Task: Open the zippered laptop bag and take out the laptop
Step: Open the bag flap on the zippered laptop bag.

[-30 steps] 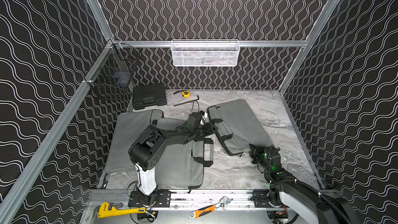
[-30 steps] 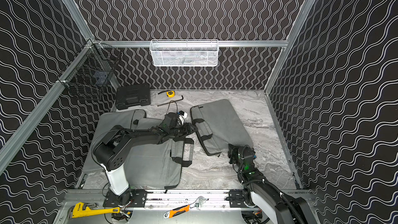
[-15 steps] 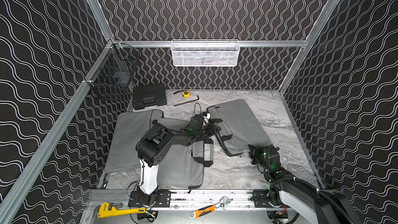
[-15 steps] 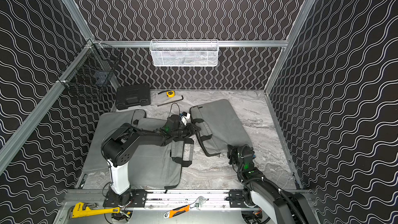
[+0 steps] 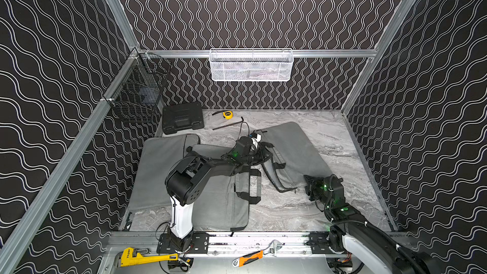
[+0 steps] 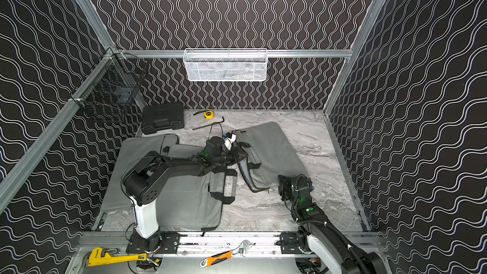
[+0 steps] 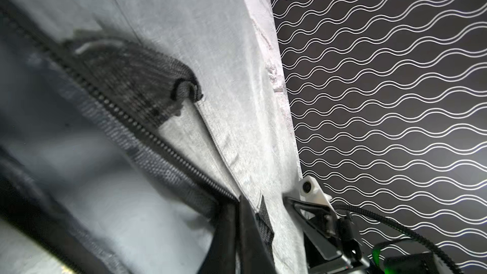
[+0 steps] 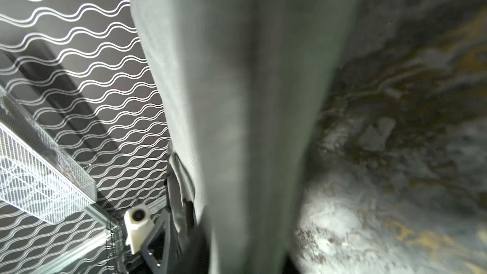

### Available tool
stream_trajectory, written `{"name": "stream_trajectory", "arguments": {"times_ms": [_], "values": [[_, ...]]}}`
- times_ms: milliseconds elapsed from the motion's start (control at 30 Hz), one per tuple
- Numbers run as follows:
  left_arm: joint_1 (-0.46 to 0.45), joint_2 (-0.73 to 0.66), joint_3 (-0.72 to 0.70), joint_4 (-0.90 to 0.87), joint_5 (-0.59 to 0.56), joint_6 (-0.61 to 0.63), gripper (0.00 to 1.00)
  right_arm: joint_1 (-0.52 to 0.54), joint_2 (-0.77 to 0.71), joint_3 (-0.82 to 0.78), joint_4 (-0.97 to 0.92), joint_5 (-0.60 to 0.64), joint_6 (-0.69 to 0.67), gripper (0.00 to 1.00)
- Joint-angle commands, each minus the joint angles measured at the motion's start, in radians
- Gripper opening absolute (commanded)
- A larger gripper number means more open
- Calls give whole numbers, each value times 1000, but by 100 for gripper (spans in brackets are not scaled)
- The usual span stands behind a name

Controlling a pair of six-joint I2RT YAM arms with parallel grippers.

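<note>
Your left gripper [image 5: 264,154] is clamped on the zipper edge [image 7: 147,133] of the grey fabric laptop bag [image 5: 295,146], lying right of centre. Your right gripper [image 5: 308,184] sits at its near corner, partly open, grip impossible to tell.

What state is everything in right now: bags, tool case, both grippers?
far-right bag: partly unzipped, edge lifted, no laptop visible.
left gripper: shut on its zipper edge.
right gripper: at its near corner; partly open; gripping or opening unclear.
middle bag: lying flat.
tool case: closed.
</note>
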Motion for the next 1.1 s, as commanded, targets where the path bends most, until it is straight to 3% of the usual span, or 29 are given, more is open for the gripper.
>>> {"name": "stream_trajectory", "arguments": {"times_ms": [0,100,200,333,500,667,900,1067], "values": [[-3,-10,23,-26,14,58,0,1,-42,38,-143,36,-100,49],[-5,-13,26,-27,22,61,0,1,-71,104,-269,56,-209,62],[-5,-21,29,-43,18,76,0,2,-60,183,-332,60,-389,65],[-5,-21,42,-56,35,90,0,3,60,361,-457,35,-662,67],[-6,-4,43,-23,53,71,0,24,244,566,-644,60,-873,76],[-8,13,42,7,56,55,0,60,256,612,-716,73,-916,81],[-7,30,45,24,65,50,0,61,232,595,-791,-77,-928,82],[-8,30,37,22,72,60,0,61,230,581,-878,-118,-950,81]]}}
